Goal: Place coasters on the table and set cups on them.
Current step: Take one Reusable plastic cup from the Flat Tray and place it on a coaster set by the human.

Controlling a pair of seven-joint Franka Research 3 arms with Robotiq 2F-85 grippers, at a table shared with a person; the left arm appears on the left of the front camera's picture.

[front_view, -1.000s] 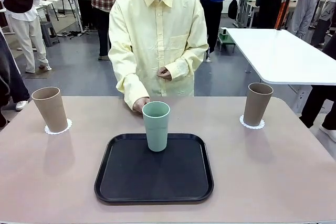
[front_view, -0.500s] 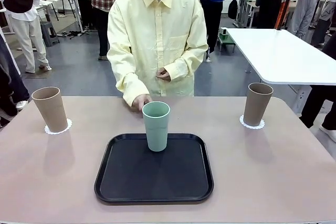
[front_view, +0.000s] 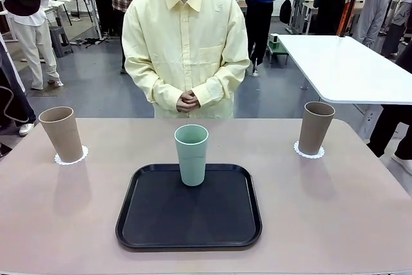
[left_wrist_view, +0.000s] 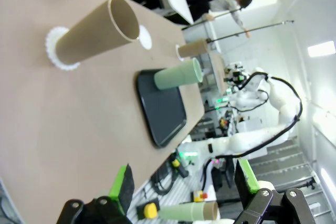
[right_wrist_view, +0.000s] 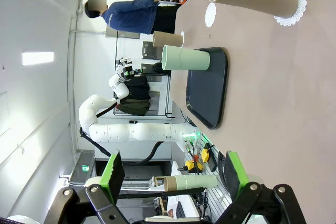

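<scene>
On the table [front_view: 335,223], one taupe-brown cup [front_view: 61,133] stands on a lacy white coaster [front_view: 71,157] at the far left. A second brown cup [front_view: 315,127] stands on a coaster [front_view: 309,152] at the far right. The mint-green cup [front_view: 192,154] is upright at the back of the black tray [front_view: 188,207]. A third coaster [left_wrist_view: 145,40] [right_wrist_view: 211,14] lies bare on the table beyond the tray, hidden behind the green cup in the front view. My left gripper [left_wrist_view: 185,182] and right gripper [right_wrist_view: 173,169] are both open, empty and well back from the cups.
The person stands at the far edge with both hands [front_view: 187,101] clasped at the waist, off the table. A white table [front_view: 347,69] is behind at the right. Bare tabletop lies on both sides of the tray.
The person has drawn the hand back from the table behind the green cup and clasped both hands. Cups, tray and grippers have not moved.
</scene>
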